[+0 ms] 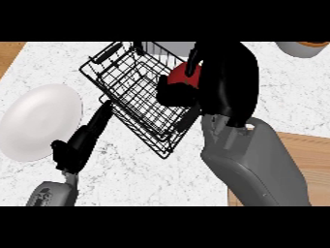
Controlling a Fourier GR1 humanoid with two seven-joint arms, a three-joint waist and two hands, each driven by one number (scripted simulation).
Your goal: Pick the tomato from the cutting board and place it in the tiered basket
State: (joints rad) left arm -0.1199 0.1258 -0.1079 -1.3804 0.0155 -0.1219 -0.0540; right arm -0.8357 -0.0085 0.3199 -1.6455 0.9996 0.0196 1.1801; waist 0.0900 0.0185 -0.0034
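Head view: the round red tomato (184,76) is held in the curled fingers of the black right hand (217,82) over the black wire tiered basket (128,85); the black left hand (82,140) is kept straight-fingered beside it.

White marble counter (281,101) carrying: black wire basket (135,92) beside right hand (224,82); white plate (38,121) left of left hand (82,140); wooden cutting board (324,164) right of right forearm.

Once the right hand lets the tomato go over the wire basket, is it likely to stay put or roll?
The tomato looks round and smooth, so it will probably roll a little. The basket has raised wire sides, which should stop it. The right hand curls round it without visible squashing, suggesting it is fairly stiff.
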